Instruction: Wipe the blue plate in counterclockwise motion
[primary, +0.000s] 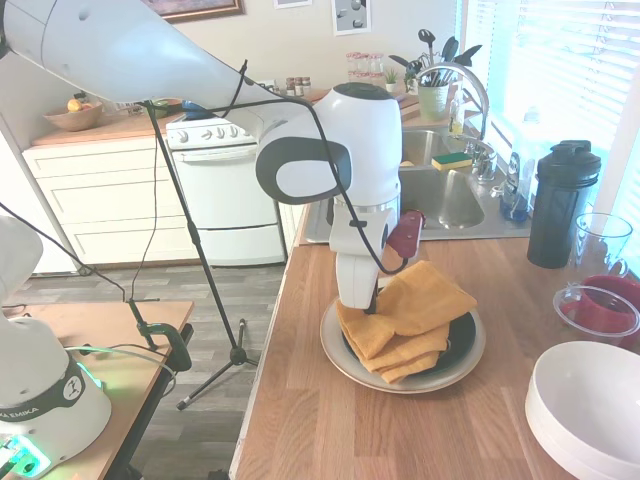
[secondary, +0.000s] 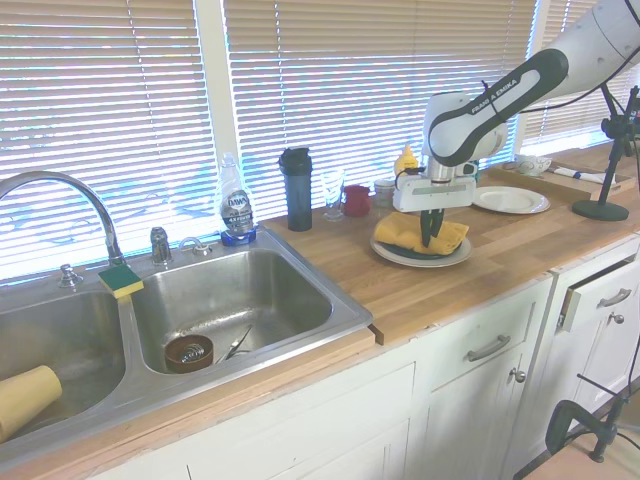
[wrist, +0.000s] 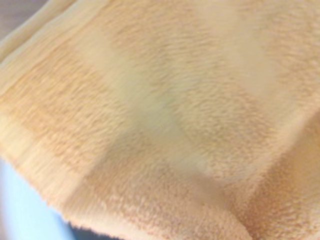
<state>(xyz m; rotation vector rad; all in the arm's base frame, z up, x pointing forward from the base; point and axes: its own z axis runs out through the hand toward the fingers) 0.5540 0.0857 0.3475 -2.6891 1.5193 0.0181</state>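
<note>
A: Currently the white arm's two-finger hand (secondary: 430, 232) is down on the folded orange terry cloth (primary: 408, 320). The cloth lies on the round, glossy, very dark teal-blue plate (primary: 462, 338), and that plate sits on a larger beige plate (primary: 456, 373) on the wooden tabletop (primary: 350, 430).

B: Hand state?

A: Cannot tell. The dark fingers reach into the cloth, but neither exterior view shows whether they pinch it or only press on it. The wrist view is all blurred orange pile.

B: Progress?

A: My judgement: contact is made, so the setup for wiping looks done. Nothing here shows how much of a counterclockwise circuit is complete. Only a sliver of the blue plate is exposed, on the side away from the arm. I'd log the wiping as open.

B: Surroundings, relative to the blue plate?

A: The stacked white bowls (primary: 592, 405) and the clear container with red contents (primary: 600, 310) stand well apart from it. The black shaker bottle (primary: 562, 203) is farther off, toward the steel sink (primary: 440, 195). A white plate (secondary: 510, 199) lies beyond it in the second exterior view.

B: Obstructions?

A: None near the plate's rim. The likely risk is that the loose stacked plates slide, or the cloth bunches under the hand.
</note>
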